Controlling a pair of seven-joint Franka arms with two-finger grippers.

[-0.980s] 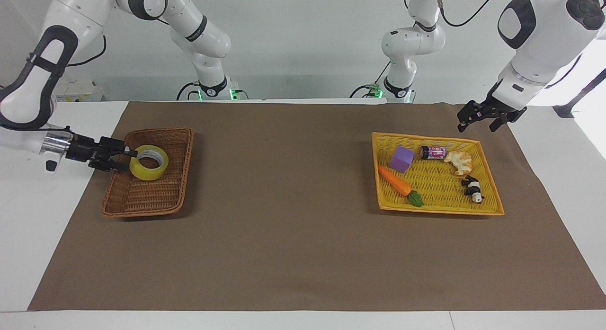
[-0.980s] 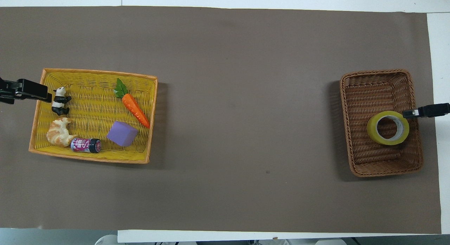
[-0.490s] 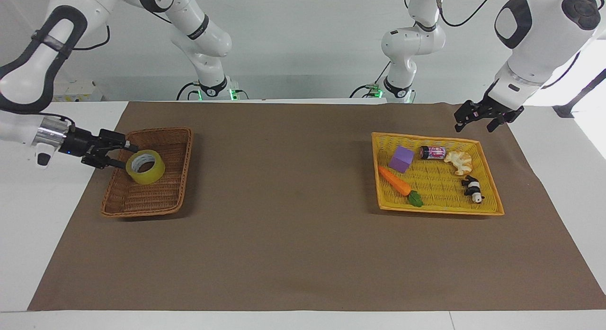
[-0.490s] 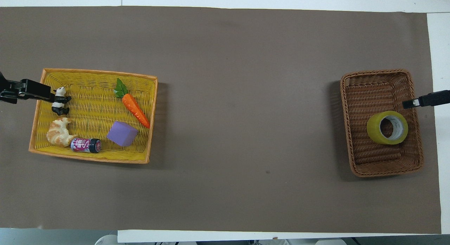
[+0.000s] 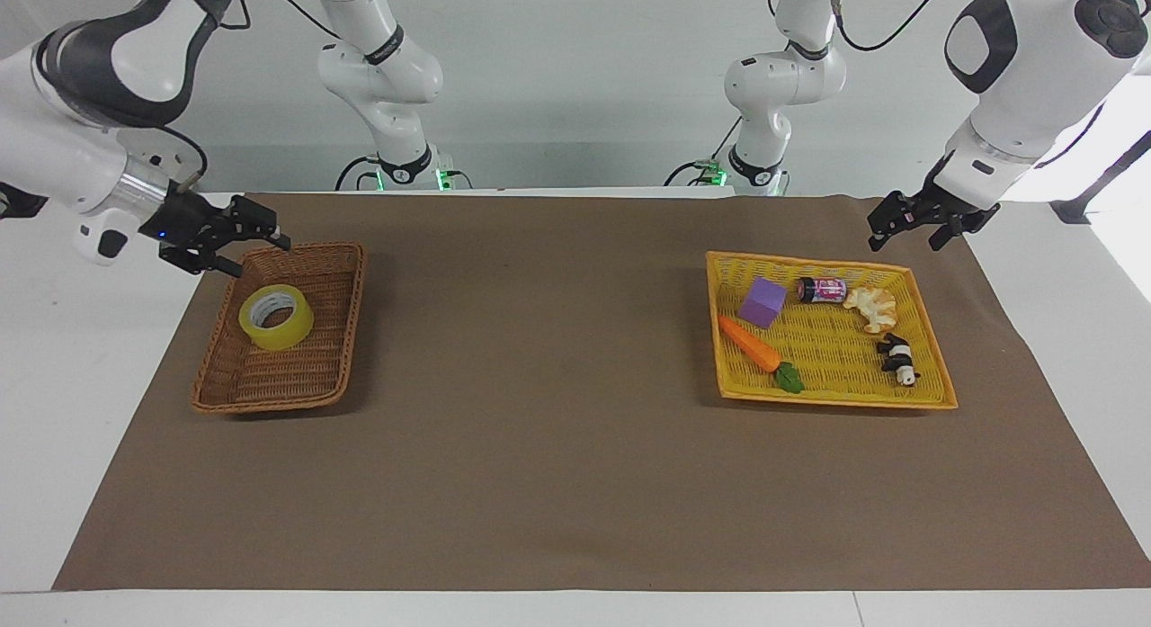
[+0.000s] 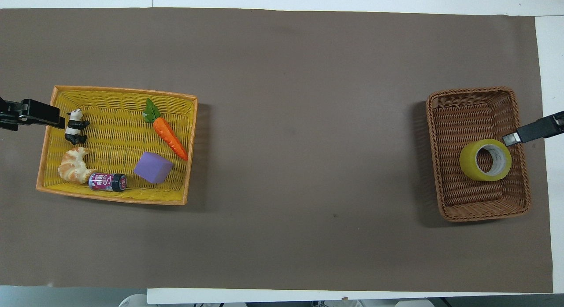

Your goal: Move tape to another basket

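The yellow tape [image 5: 276,317] [image 6: 485,159] lies in the dark brown wicker basket [image 5: 270,400] [image 6: 480,215], its hole facing up at a slight tilt, in the half nearer the robots. My right gripper [image 5: 263,258] [image 6: 513,138] hangs open over the basket's rim at the right arm's end of the table. It is clear of the tape and holds nothing. My left gripper [image 5: 904,245] [image 6: 59,120] waits open and empty above the corner of the yellow tray [image 5: 836,398] [image 6: 110,199].
The yellow tray holds a purple block [image 5: 762,301], a carrot [image 5: 748,344], a small can [image 5: 821,291], a croissant [image 5: 872,308] and a panda figure [image 5: 899,359]. A brown mat covers the table between the two baskets.
My right gripper has drawn back from the tape, risen and swung in toward the middle of the table. The tape has settled lower in the brown basket. The left gripper has barely moved.
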